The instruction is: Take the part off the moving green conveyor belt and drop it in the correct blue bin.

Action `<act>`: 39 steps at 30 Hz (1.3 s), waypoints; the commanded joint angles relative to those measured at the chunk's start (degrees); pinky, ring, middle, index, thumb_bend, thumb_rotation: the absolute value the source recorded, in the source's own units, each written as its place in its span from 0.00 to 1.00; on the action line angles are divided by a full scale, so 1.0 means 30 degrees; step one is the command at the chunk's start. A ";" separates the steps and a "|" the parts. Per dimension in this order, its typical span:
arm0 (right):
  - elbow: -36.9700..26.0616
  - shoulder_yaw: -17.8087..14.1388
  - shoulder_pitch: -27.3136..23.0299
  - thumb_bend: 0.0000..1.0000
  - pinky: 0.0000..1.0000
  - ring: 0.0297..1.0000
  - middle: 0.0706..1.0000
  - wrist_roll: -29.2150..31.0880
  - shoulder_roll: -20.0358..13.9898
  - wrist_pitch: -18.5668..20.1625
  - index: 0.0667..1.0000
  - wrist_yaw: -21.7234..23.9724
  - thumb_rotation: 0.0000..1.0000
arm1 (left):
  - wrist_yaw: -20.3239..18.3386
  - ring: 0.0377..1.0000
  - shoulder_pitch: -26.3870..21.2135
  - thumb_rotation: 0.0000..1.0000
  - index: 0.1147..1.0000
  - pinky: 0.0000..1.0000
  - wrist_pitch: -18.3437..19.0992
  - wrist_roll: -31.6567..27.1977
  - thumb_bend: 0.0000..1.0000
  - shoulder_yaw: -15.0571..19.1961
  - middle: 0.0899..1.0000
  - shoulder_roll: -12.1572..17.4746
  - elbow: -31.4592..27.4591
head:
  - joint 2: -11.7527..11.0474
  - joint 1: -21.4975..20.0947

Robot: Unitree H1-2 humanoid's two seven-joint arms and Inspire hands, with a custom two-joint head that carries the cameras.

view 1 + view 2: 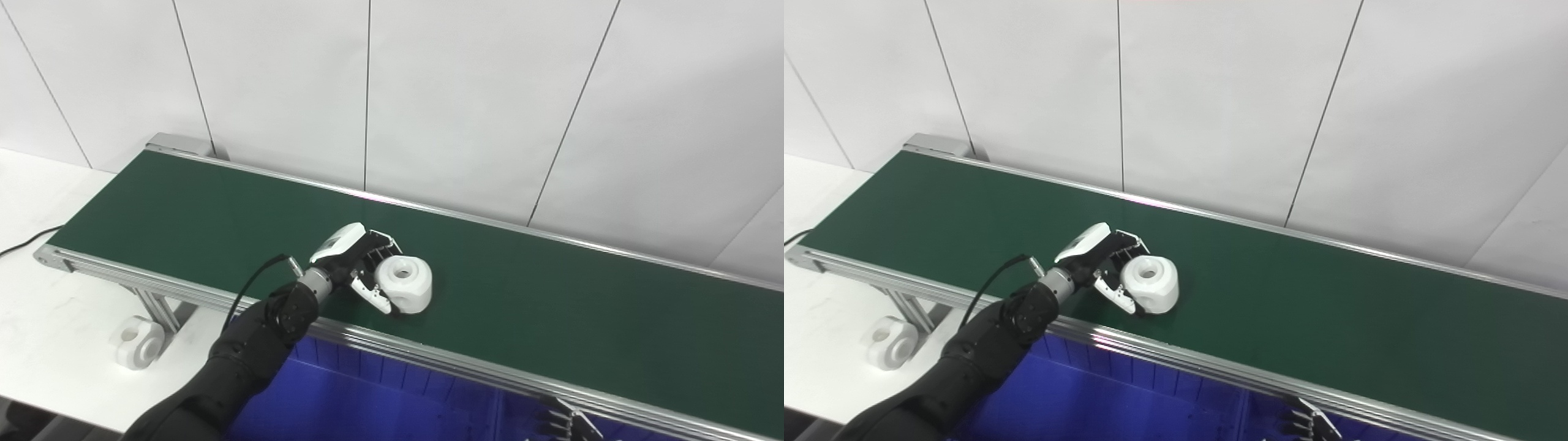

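The white part (404, 283), a rounded block with a hole in its top, rests on the green conveyor belt (551, 306) near its front edge. My left hand (358, 263) is at the part's left side, fingers (383, 242) curled behind it and thumb (375, 298) against its front, closed on it. The part also shows in the right eye view (1150, 283). Only the fingertips of my right hand (566, 422) show at the bottom edge, spread apart and empty, below the belt's front rail. The blue bin (343, 398) lies below the rail.
A second white part (138, 342) lies on the white table (43, 343) at the left, beside the conveyor's leg. A black cable (24, 242) runs over the table. A white panelled wall stands behind the belt.
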 commanded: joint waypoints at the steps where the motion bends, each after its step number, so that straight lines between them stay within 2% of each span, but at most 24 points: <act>1: -0.0368 -0.0109 -0.0137 0.59 0.58 0.66 0.68 0.0034 -0.0028 -0.1028 0.76 -0.0042 0.45 | 0.0795 0.49 -0.0687 0.00 0.44 0.49 -0.0982 -0.0569 0.52 0.0428 0.43 0.0013 -0.0206 | 0.0001 -0.0022; 6: -0.0476 -0.0039 -0.0109 0.58 0.59 0.66 0.68 -0.0113 0.0029 -0.1021 0.76 -0.0155 0.45 | 0.0780 0.49 -0.0324 0.00 0.45 0.48 -0.0815 -0.0963 0.51 0.0797 0.42 0.0009 -0.0742 | 0.0124 -0.0279; 8: -0.0636 0.0000 -0.0055 0.58 0.58 0.65 0.68 -0.0244 0.0088 -0.1026 0.76 -0.0212 0.47 | 0.0628 0.49 0.0021 0.00 0.45 0.47 -0.0733 -0.1134 0.51 0.0979 0.42 0.0146 -0.1464 | 0.0395 -0.0991; 11: -0.0980 -0.0037 0.0045 0.57 0.59 0.66 0.68 -0.0406 0.0144 -0.1013 0.76 -0.0164 0.47 | 0.0218 0.50 0.0971 0.00 0.45 0.48 -0.0689 -0.1680 0.52 0.1344 0.43 0.0323 -0.3511 | 0.0772 -0.1845; 12: -0.1143 -0.0076 0.0111 0.58 0.58 0.66 0.68 -0.0446 0.0172 -0.0995 0.76 -0.0126 0.47 | -0.0012 0.50 0.1369 0.00 0.45 0.48 -0.0605 -0.1913 0.52 0.1455 0.43 0.0372 -0.4368 | 0.0953 -0.2526; 15: -0.1411 -0.0169 0.0180 0.59 0.57 0.65 0.67 -0.0752 0.0275 -0.0988 0.75 -0.0245 0.48 | -0.0505 0.49 0.2680 0.00 0.46 0.47 -0.0388 -0.2387 0.52 0.1604 0.42 0.0374 -0.6784 | 0.1360 -0.2929; 16: -0.1577 -0.0189 0.0210 0.60 0.57 0.65 0.67 -0.0967 0.0286 -0.0912 0.75 -0.0264 0.48 | -0.0667 0.48 0.3265 0.00 0.46 0.46 -0.0655 -0.2559 0.52 0.1560 0.42 0.0345 -0.7603 | 0.1666 -0.3225; 17: -0.1694 -0.0211 0.0234 0.60 0.57 0.64 0.67 -0.1121 0.0296 -0.0858 0.76 -0.0261 0.50 | -0.0790 0.49 0.3655 0.00 0.45 0.46 -0.0826 -0.2683 0.52 0.1524 0.43 0.0329 -0.8151 | 0.1666 -0.3225; 24: -0.2473 -0.0435 0.0361 0.62 0.57 0.64 0.67 -0.1343 0.0544 -0.0310 0.75 -0.0090 0.52 | -0.2038 0.47 0.6969 0.00 0.46 0.44 -0.0197 -0.3309 0.52 0.0838 0.42 -0.0120 -1.1858 | 0.2444 -0.4031; 27: -0.2810 -0.0515 0.0444 0.62 0.56 0.64 0.67 -0.1335 0.0632 -0.0013 0.75 0.0024 0.49 | -0.2155 0.45 0.8052 0.00 0.46 0.42 -0.0326 -0.2998 0.51 0.0443 0.42 -0.0381 -1.2348 | 0.2711 -0.4353; 32: -0.3276 -0.0588 0.0567 0.62 0.56 0.64 0.67 -0.1545 0.0674 0.0278 0.75 0.0116 0.49 | -0.2390 0.46 0.9256 0.00 0.45 0.43 -0.0365 -0.2465 0.51 -0.0480 0.42 -0.0686 -1.2071 | 0.2847 -0.4401; 35: -0.3353 -0.0669 0.0641 0.61 0.56 0.63 0.67 -0.1420 0.0713 0.0332 0.75 0.0205 0.48 | -0.2671 0.48 0.9543 0.00 0.45 0.45 0.0181 -0.1928 0.52 -0.1003 0.43 -0.0817 -1.1669 | 0.2854 -0.4403; 39: -0.3414 -0.0767 0.0774 0.61 0.57 0.64 0.67 -0.1424 0.0745 0.0252 0.75 0.0282 0.49 | -0.2601 0.49 0.9616 0.00 0.45 0.47 0.1515 -0.1063 0.51 -0.1307 0.43 -0.1021 -1.0799 | 0.2892 -0.4369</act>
